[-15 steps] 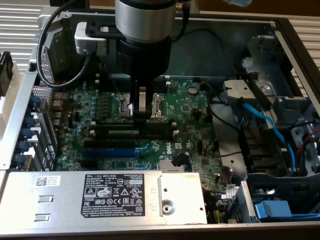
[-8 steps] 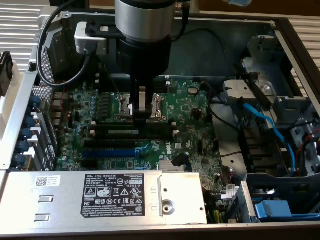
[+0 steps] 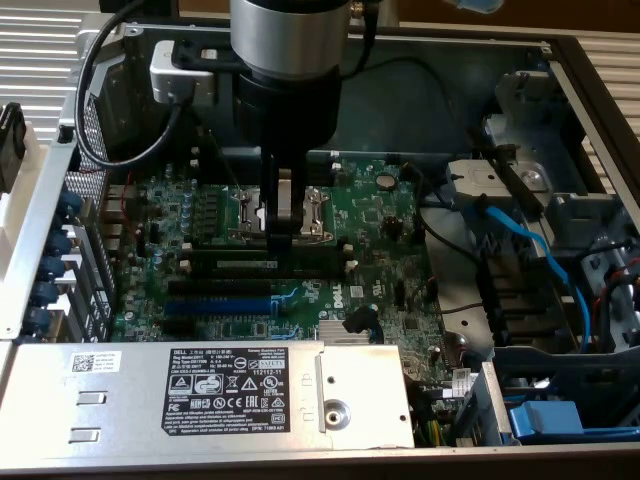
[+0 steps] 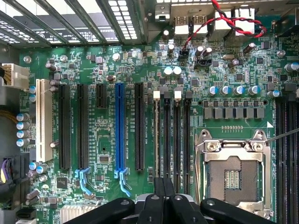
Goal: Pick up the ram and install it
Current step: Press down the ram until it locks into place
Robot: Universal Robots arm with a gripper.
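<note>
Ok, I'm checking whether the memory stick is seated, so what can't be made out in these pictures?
- Exterior view: whether the gripper touches the memory stick; its own fingers cover the contact.
- Exterior view: whether the stick's end clips are latched; too small.
- Wrist view: the near ends of the memory slots; the gripper covers them.
- Exterior view: the board's near edge; the power supply box hides it.

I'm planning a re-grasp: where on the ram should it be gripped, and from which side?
Grip the ram near mid-length, with the jaws across its two flat faces, coming straight down from above. It appears to stand on its long edge on the motherboard with its top edge exposed. Slots sit close alongside, so a side approach looks blocked.
</note>
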